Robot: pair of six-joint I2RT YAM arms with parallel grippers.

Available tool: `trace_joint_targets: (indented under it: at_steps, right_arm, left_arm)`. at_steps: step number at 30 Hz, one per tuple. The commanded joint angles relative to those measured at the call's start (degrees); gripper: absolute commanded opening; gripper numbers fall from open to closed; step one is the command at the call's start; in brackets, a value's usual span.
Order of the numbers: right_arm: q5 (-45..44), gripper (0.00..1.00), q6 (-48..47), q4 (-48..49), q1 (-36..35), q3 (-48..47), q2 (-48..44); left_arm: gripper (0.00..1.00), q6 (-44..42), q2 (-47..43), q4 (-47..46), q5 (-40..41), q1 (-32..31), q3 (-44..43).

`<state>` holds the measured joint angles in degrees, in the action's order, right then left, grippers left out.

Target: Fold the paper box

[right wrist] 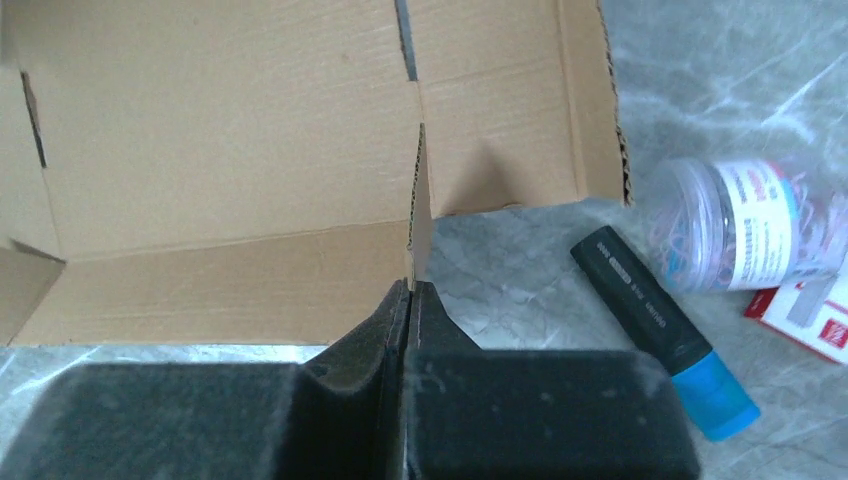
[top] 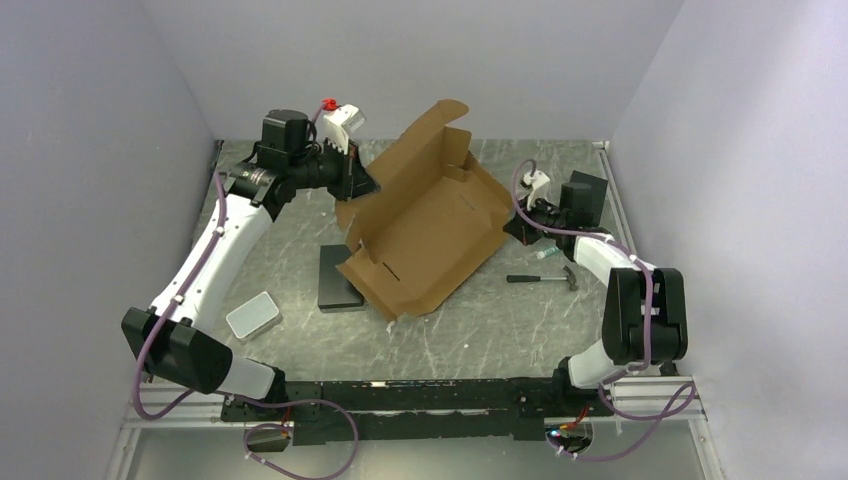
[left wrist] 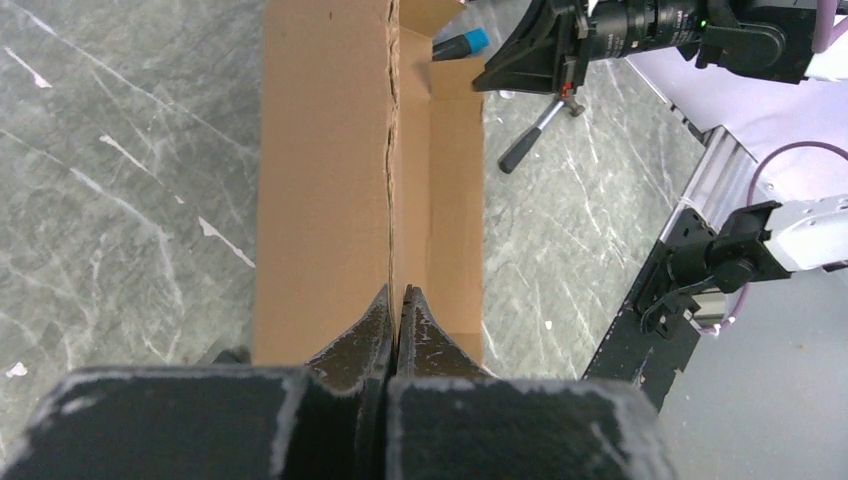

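- The box (top: 425,225) lies in the middle of the surface (top: 500,330), a part-formed open tray. Its floor is bare and facing up, and low walls are raised along some edges.
- Done, as I judge it: the sheet is creased and the tray shape has started. The lid panel stands up toward the top of the top view, its flaps loose.
- Left to do: the side walls are not locked, the corner tabs hang free and the lid is not closed — roughly half the job, by my guess.
- Its long axis runs on a diagonal in the top view, from lower left to upper right. The lower-left end rests over a black block (top: 338,285).
- The left claw (left wrist: 397,295) is at the box's upper-left side, pressed together on the thin edge of an upright cardboard wall.
- The right claw (right wrist: 410,290) is at the box's right side, drawn tight. The edge of a standing flap runs down into its tips, so it looks to be nipping that flap.
- Further out there is a grey tin (top: 253,315) at lower left and a hammer (top: 545,279) right of the box. The right wrist view shows a marker (right wrist: 660,330) and a clear jar (right wrist: 740,225) — all of them apart from the cardboard.
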<state>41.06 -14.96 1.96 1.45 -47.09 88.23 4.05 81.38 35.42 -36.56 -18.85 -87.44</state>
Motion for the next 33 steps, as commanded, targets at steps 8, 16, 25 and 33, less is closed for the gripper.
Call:
trace_joint_targets:
  at_steps: [8, 16, 25, 33]
  right_arm:
    - [-7.26, 0.0, -14.68, 0.0, -8.81, 2.04, -8.13]
    - [-10.97, 0.0, -22.16, 0.23, -11.93, 4.63, -7.81]
    - [-13.63, 0.0, -22.55, 1.36, -12.75, 5.32, -5.76]
    - [-14.0, 0.0, -22.83, 1.59, -13.23, 5.52, -5.19]
  left_arm:
    - [0.0, 1.65, -3.64, -5.85, -9.45, -0.75, -0.9]
    - [0.0, 5.88, -8.08, -7.85, -11.5, -0.75, 4.03]
    - [0.0, 10.8, -9.66, -8.62, -14.55, -0.73, 6.4]
    - [0.0, 11.44, -9.63, -3.92, -11.82, -0.75, 5.14]
